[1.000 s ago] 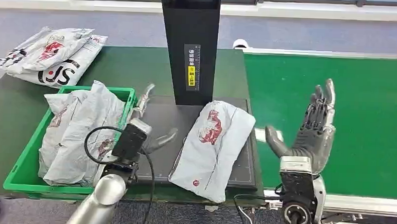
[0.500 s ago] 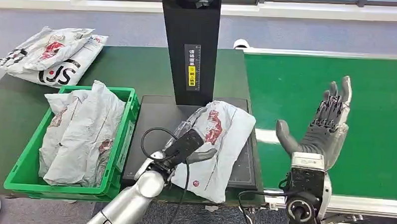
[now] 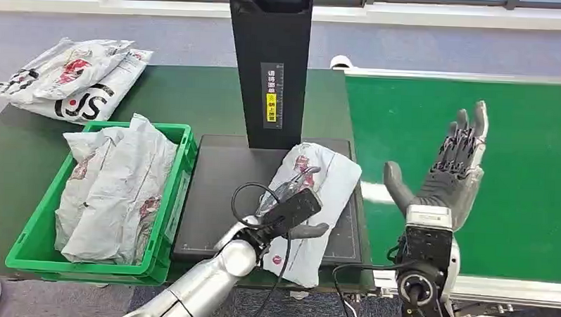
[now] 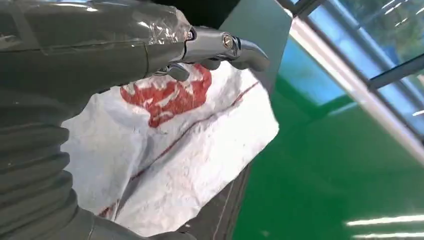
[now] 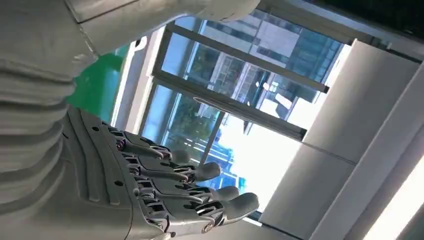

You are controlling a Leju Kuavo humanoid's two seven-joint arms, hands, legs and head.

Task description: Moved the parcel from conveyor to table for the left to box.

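The parcel (image 3: 327,183), a white-grey poly bag with a red print, lies on the black weighing pad (image 3: 213,191) beside the conveyor. My left hand (image 3: 295,205) reaches over the parcel's near half, fingers stretched along it and thumb sticking out sideways, gripping nothing. The left wrist view shows the same parcel (image 4: 190,145) under the extended fingers (image 4: 240,47); I cannot tell whether they touch it. My right hand (image 3: 447,175) is raised upright over the green conveyor belt (image 3: 531,174), palm toward the parcel, fingers apart and empty. In the right wrist view the right hand (image 5: 150,195) is spread against windows.
A green crate (image 3: 169,228) holding several bagged parcels stands left of the pad. More parcels (image 3: 69,77) lie at the table's far left. A black scanner post (image 3: 270,66) rises behind the pad. The belt around my right hand is bare.
My left arm swung right from the crate's edge across the pad and now reaches over the parcel. My right hand stayed raised, shifting only slightly.
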